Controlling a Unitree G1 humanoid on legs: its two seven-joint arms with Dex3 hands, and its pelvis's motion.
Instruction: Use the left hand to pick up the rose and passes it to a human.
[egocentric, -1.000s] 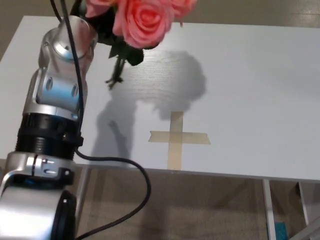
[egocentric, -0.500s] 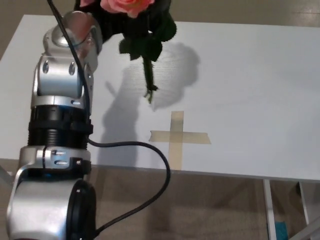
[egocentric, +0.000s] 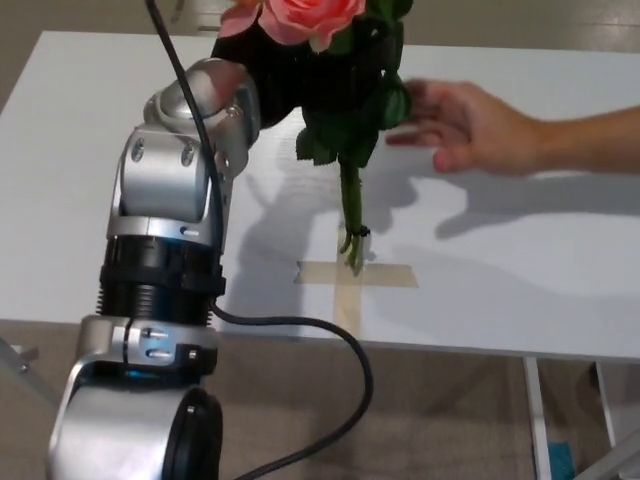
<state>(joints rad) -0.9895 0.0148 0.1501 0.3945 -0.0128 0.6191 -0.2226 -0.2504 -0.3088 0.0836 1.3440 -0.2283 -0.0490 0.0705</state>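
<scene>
My left hand was clamped on the rose, lifted off the worktop. A person's hand waited at three o'clock; the handover remained.

The rose bore a pink bloom above dark green leaves and a green stem. The left hand was black, its arm silver with black bands. The counter was white, marked with a tan tape cross.
</scene>
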